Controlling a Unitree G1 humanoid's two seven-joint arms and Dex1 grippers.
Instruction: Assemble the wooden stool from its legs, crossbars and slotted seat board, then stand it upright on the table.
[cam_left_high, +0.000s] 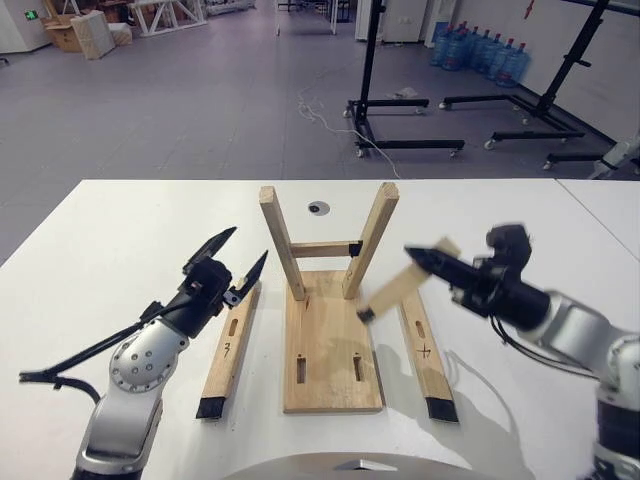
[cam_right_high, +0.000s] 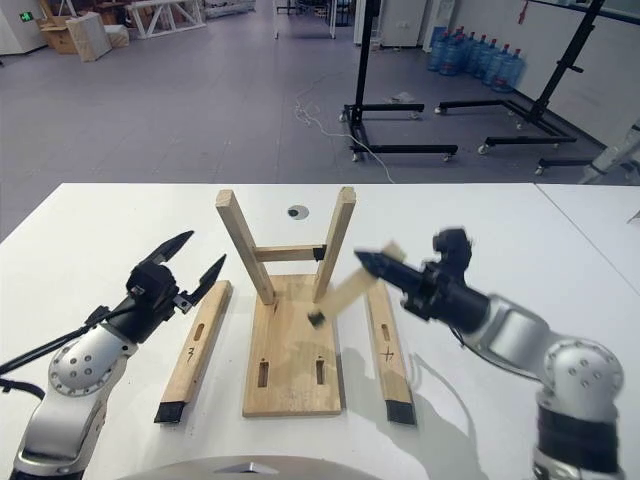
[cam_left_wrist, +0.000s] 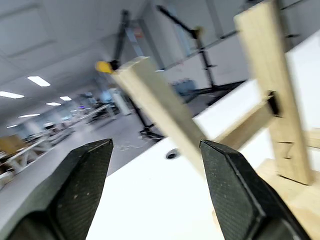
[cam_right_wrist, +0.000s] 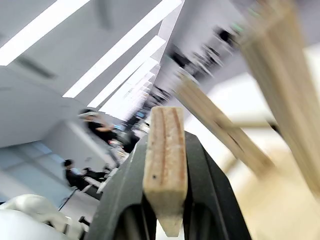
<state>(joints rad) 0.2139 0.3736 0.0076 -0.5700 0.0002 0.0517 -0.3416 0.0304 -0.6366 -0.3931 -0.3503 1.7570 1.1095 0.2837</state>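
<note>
Right gripper (cam_left_high: 418, 254) pinches a crossbar (cam_left_high: 398, 288), its end grain visible from the wrist; left gripper (cam_left_high: 248, 246) hangs spread near a slotted leg (cam_left_high: 230, 350).

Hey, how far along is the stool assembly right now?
Done: two legs stand in the seat board, joined by a crossbar. In hand: the right gripper is shut on another bar above the board; the left gripper hangs open over the left loose leg. Left: fit that bar, add that leg and the right loose leg, then stand the stool upright.
</note>
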